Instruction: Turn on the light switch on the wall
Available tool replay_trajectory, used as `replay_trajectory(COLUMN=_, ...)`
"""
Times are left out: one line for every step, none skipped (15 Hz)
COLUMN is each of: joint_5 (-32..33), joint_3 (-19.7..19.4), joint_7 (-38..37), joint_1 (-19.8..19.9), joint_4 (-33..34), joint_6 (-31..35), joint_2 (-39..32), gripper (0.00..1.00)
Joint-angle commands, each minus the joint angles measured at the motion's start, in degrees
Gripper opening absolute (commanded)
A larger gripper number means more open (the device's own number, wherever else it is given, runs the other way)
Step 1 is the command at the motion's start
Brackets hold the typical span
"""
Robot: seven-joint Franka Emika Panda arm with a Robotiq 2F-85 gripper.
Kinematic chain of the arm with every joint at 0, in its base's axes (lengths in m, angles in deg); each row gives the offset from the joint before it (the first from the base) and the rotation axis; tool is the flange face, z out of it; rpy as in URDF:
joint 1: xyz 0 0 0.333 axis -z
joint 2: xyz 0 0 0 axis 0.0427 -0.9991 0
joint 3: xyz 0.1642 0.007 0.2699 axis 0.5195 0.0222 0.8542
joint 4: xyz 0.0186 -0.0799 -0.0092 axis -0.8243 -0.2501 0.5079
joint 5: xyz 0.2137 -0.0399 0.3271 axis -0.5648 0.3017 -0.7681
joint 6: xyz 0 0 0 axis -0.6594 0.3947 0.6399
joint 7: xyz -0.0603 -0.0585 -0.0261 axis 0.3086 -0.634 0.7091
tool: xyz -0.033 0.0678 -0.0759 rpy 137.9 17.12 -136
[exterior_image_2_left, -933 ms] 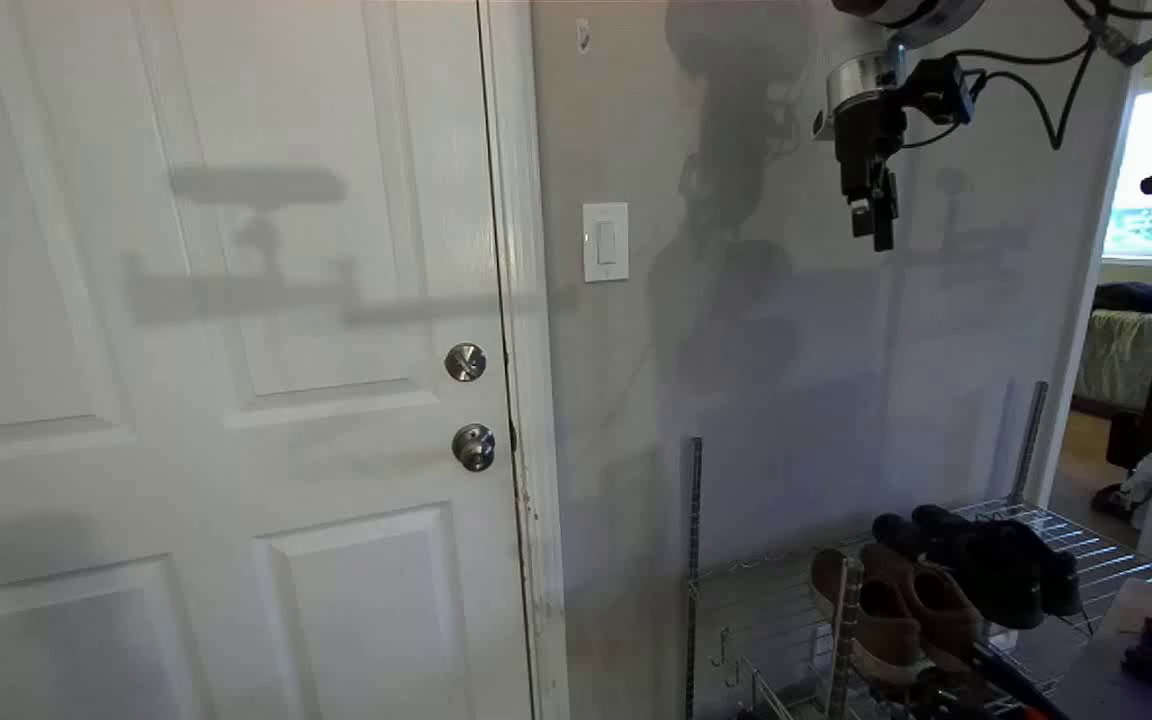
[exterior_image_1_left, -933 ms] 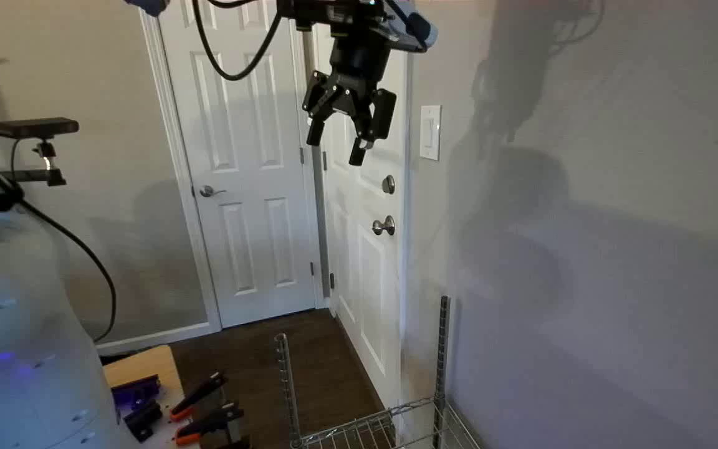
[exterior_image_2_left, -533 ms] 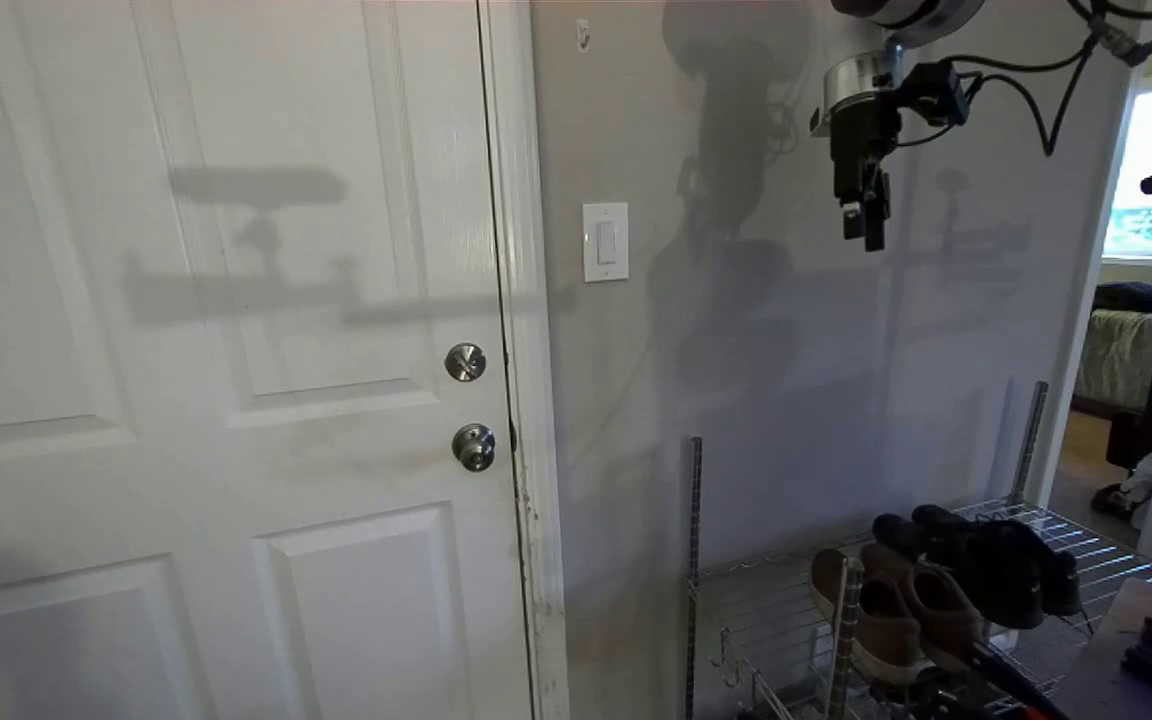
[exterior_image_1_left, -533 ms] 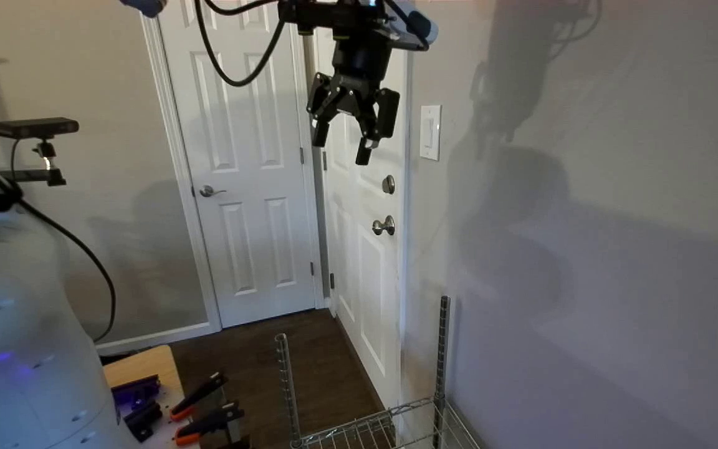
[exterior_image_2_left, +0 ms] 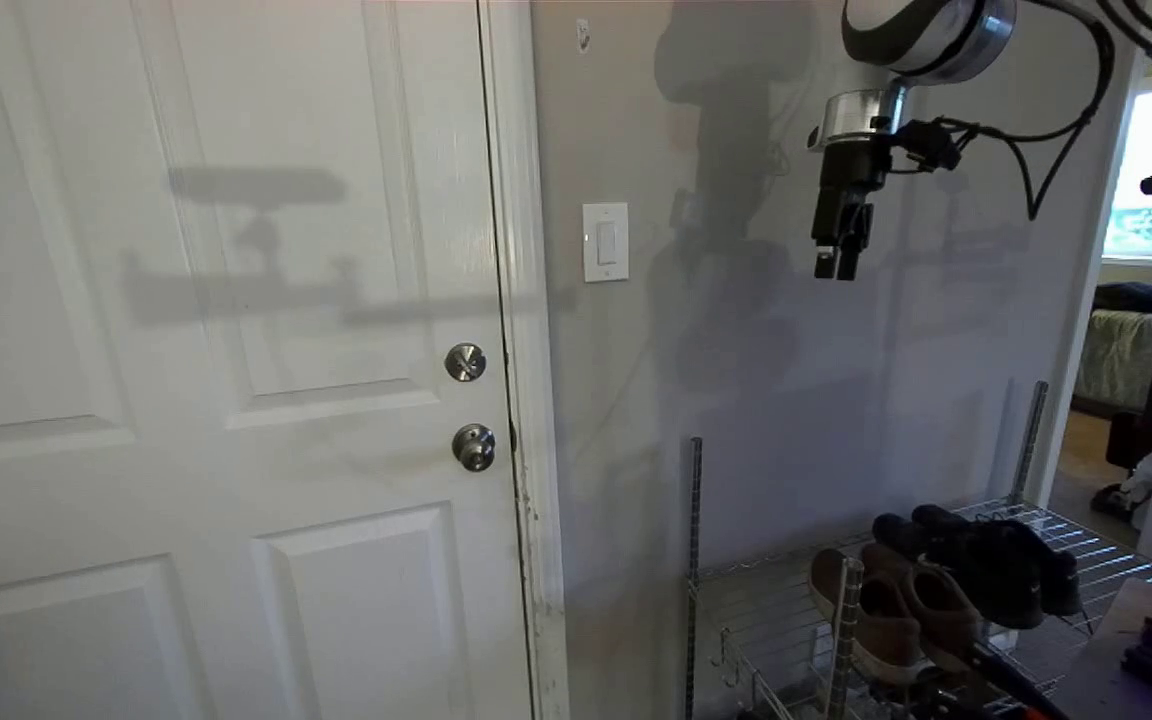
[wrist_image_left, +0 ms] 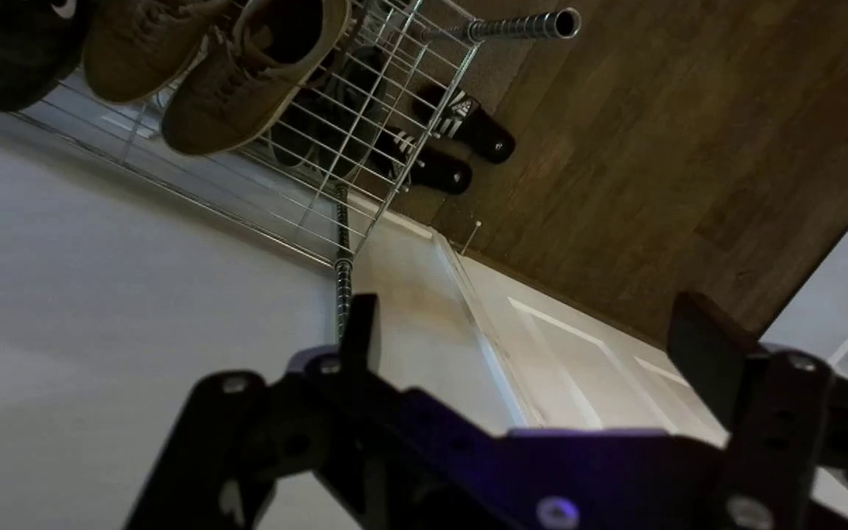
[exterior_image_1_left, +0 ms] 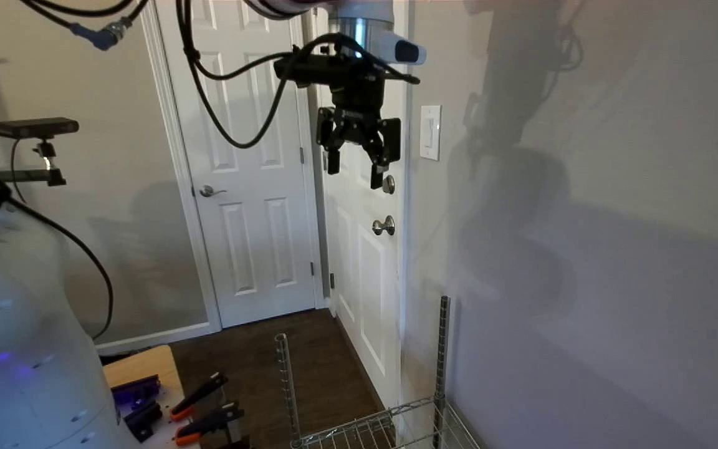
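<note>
Wrist view: your gripper stands spread wide across the bottom, holding nothing; in an exterior view, the light switch sits on the wall, upper centre.

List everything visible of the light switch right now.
The light switch is a white, upright rectangular plate, plastic by its look, with a tall narrow rocker in the middle. It sits flat on the wall, beside the door frame and higher than the door knob. Only the wall touches it; the gripper is apart. Whether it is on or off can't be told.
</note>
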Motion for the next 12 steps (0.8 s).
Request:
replay_trajectory(joint_5=-0.6, joint_3=2.0, joint_7=-2.3, joint_1=0.5, joint_4=-8.4, joint_6=8.8, joint_2=4.7, gripper=1.00)
replay_trajectory(joint_5=-0.4, joint_3=2.4, joint_7=-2.8, joint_1=0.4, joint_4=-10.3, joint_6=11.8, joint_2=5.4, gripper=1.00)
replay_trajectory(joint_5=-0.1, joint_3=2.8, joint_7=-3.4, joint_1=0.4, joint_4=-11.8, joint_6=14.3, joint_2=6.0, gripper=1.00)
replay_trajectory(joint_5=0.4, joint_3=3.3, joint_7=-4.2, joint_1=0.5, joint_4=-13.5, joint_6=17.6, joint_2=6.6, gripper=1.00)
replay_trajectory(joint_5=0.8, joint_3=3.7, joint_7=-5.0, joint_1=0.6, joint_4=-15.0, joint_6=20.5, joint_2=7.1, gripper=1.00)
replay_trajectory(joint_5=1.8, joint_3=4.4, joint_7=-6.0, joint_1=0.9, joint_4=-16.7, joint_6=24.2, joint_2=7.6, gripper=1.00)
replay_trajectory(joint_5=2.9, joint_3=5.1, joint_7=-7.2, joint_1=1.3, joint_4=-18.3, joint_6=27.9, joint_2=8.1, gripper=1.00)
replay_trajectory(joint_5=4.5, joint_3=6.0, joint_7=-8.8, joint_1=1.7, joint_4=-19.8, joint_6=31.6, joint_2=8.5, gripper=1.00)
replay_trajectory(joint_5=6.4, joint_3=6.9, joint_7=-10.7, joint_1=2.4, joint_4=-21.2, joint_6=35.1, joint_2=8.7, gripper=1.00)
replay_trajectory(joint_5=8.1, joint_3=7.7, joint_7=-12.6, joint_1=3.1, joint_4=-22.2, joint_6=37.5, joint_2=8.8, gripper=1.00)
replay_trajectory(joint_5=9.9, joint_3=8.5, joint_7=-14.5, joint_1=3.9, joint_4=-23.2, joint_6=39.8, joint_2=8.9, gripper=1.00)
replay_trajectory(joint_5=12.5, joint_3=9.9, joint_7=-17.2, joint_1=5.3, joint_4=-24.0, joint_6=41.4, joint_2=8.9, gripper=1.00)
